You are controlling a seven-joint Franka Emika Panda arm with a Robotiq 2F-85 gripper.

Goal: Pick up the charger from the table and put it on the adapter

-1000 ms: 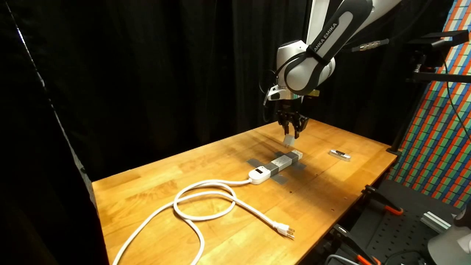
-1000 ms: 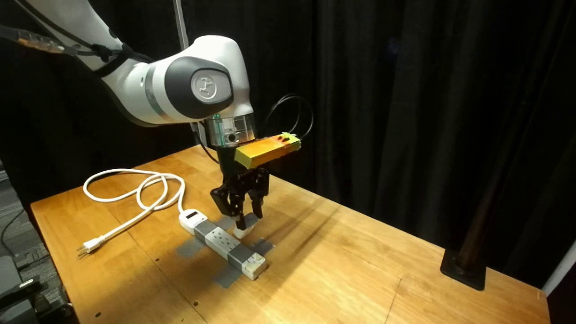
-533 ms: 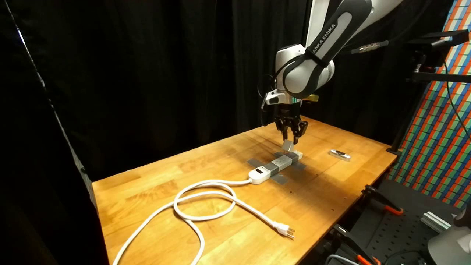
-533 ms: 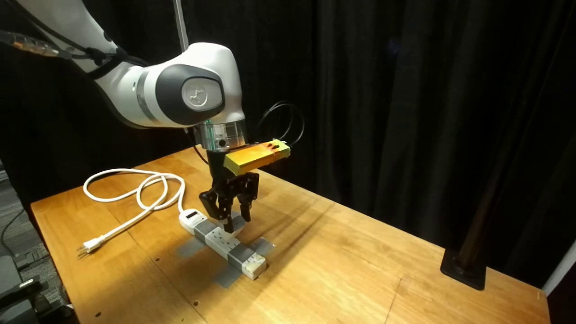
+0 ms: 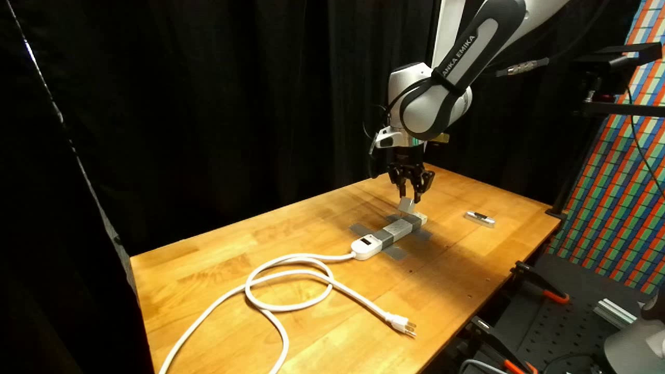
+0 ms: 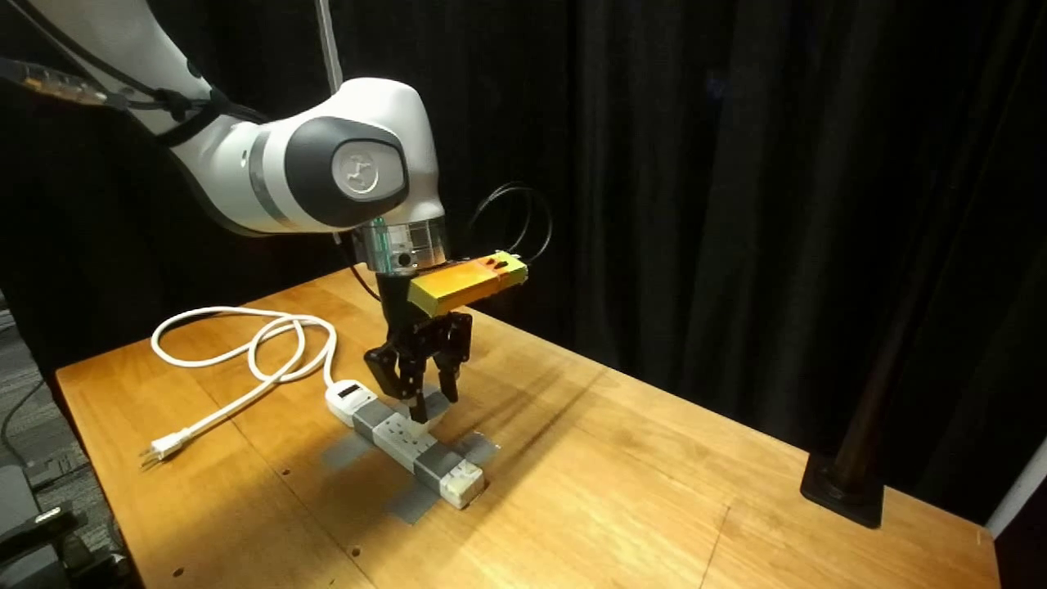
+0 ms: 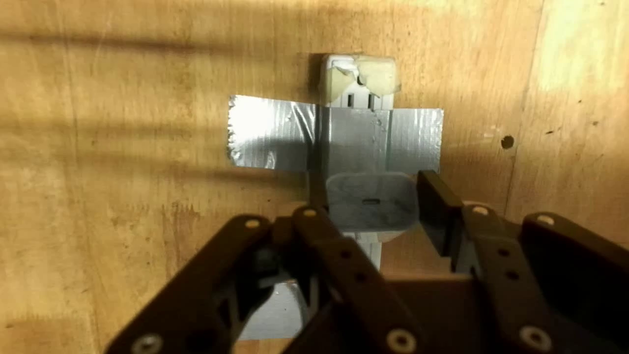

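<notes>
Past the near stretch of wooden table lies the power strip, taped down, and close above it, touching or not I can't tell, the charger hangs tilted in the pincer, whose fingers clamp it, parted only by its width, black curtain behind.

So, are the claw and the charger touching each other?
Touching. The wrist view shows the claw gripping the charger, its fingers meeting both sides with no gap visible.
</notes>
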